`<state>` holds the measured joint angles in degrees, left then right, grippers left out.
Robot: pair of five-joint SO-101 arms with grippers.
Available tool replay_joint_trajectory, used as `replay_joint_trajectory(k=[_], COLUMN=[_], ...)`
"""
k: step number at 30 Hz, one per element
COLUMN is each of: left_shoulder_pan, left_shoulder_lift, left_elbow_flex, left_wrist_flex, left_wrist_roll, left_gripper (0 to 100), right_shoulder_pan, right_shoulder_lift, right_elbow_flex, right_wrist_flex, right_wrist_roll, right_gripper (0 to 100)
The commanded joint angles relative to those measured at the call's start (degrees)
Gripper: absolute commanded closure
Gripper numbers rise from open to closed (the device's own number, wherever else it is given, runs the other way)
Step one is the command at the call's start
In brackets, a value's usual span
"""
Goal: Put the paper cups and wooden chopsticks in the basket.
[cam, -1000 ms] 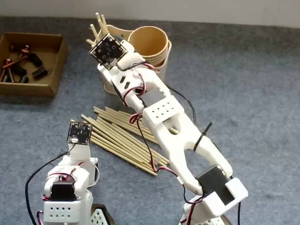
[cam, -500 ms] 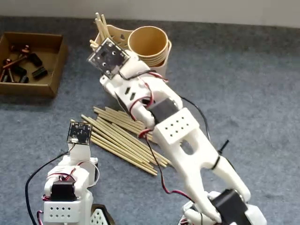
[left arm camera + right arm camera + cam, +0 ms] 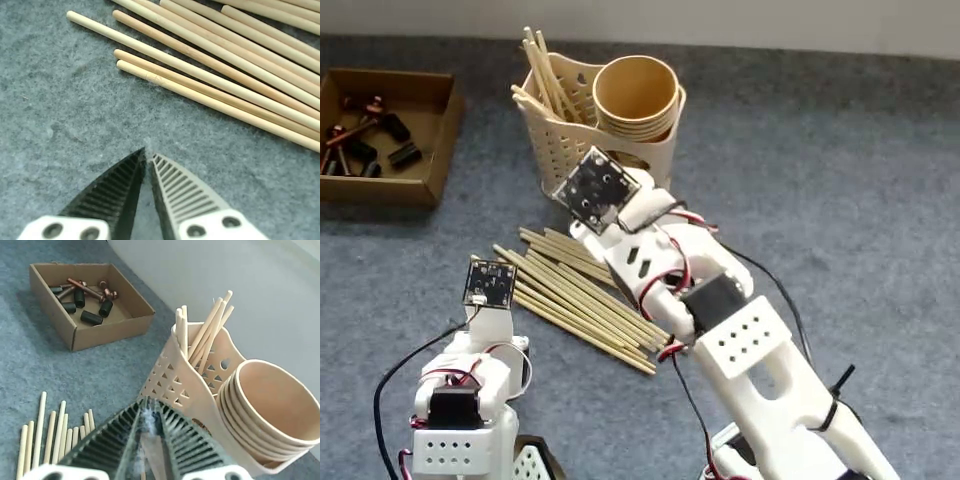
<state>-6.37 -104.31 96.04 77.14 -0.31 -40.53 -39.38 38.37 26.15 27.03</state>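
Note:
A cream plastic basket (image 3: 570,150) stands at the back of the grey carpet. It holds a stack of paper cups (image 3: 635,95) and several wooden chopsticks (image 3: 545,75) leaning upright. A pile of loose chopsticks (image 3: 575,295) lies on the carpet in front of it. My right gripper (image 3: 146,402) is shut, hanging just in front of the basket (image 3: 175,375) above the far end of the pile. My left gripper (image 3: 147,152) is shut and empty, low over bare carpet beside the near ends of the chopsticks (image 3: 215,75).
A brown cardboard box (image 3: 420,185) with small dark parts sits at the back left, also seen as the box (image 3: 115,327) in the right wrist view. Open carpet stretches to the right of the basket.
The right arm has drawn back from over the basket toward the front and lowered. The chopsticks it carried now stand in the basket. The left arm has not moved.

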Motion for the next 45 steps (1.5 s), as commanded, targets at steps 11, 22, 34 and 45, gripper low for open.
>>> replay_joint_trajectory(k=[11, 22, 34, 45], left_shoulder_pan=[0.3, 0.3, 0.3, 0.3], left_shoulder_lift=[-0.2, -0.2, -0.2, -0.2], left_elbow_flex=[1.1, 1.1, 1.1, 1.1], left_wrist_flex=[0.4, 0.4, 0.4, 0.4], left_wrist_roll=[-0.2, -0.2, -0.2, -0.2], left_gripper=[99, 99, 99, 99], right_shoulder_pan=[-0.5, -0.2, -0.2, -0.1], right_shoulder_lift=[-15.9, -30.3, -48.8, -66.2], right_elbow_flex=[18.9, 30.5, 47.0, 60.2], right_wrist_flex=[0.0, 0.0, -3.0, -6.6], right_wrist_roll=[-1.0, -13.0, -13.3, -13.1], right_gripper=[99.3, 99.3, 99.3, 99.3])
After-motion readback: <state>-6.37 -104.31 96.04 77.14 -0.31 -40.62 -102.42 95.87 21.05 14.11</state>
